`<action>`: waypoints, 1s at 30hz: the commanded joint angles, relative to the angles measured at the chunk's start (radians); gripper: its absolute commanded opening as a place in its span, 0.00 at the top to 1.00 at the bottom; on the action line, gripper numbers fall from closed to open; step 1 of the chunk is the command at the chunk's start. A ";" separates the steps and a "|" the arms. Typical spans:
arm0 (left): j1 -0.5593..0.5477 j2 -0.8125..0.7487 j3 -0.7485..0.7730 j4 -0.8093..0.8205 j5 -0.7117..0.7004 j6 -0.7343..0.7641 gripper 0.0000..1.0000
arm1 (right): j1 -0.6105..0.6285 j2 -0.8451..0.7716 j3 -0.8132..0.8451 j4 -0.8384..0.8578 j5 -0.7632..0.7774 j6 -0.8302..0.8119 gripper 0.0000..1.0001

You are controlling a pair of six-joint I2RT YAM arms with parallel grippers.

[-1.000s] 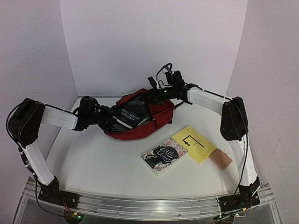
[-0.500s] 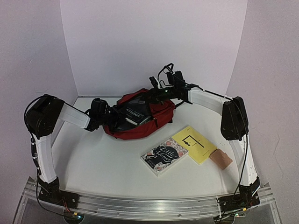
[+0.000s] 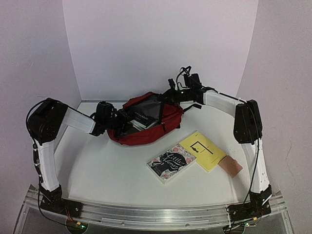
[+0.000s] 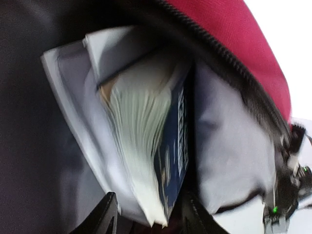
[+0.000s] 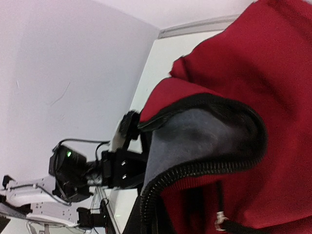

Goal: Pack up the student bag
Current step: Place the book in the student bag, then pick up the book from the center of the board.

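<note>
The student bag (image 3: 146, 134), dark red with black zips, lies open at the back middle of the table. My left gripper (image 3: 116, 121) reaches into its left opening and is open around a dark blue book (image 3: 145, 117). In the left wrist view the book (image 4: 173, 146) stands between my fingertips (image 4: 108, 214), inside the grey lining. My right gripper (image 3: 170, 96) is shut on the bag's upper rim and holds it up. In the right wrist view the red fabric (image 5: 273, 73) and zip edge (image 5: 195, 168) fill the right half of the frame, and my own fingers are hidden.
A patterned dark book (image 3: 171, 162), a yellow booklet (image 3: 202, 150) and a small tan object (image 3: 230, 165) lie on the table front right of the bag. White walls close in the back and sides.
My left gripper pushed the blue book rightward, deeper into the bag. My right gripper moved right and up with the rim, pulling the opening wider.
</note>
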 commanded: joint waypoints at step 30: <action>-0.493 -0.348 -0.341 -0.144 -0.176 0.197 0.27 | -0.118 -0.454 -0.738 -0.396 0.115 -0.603 0.20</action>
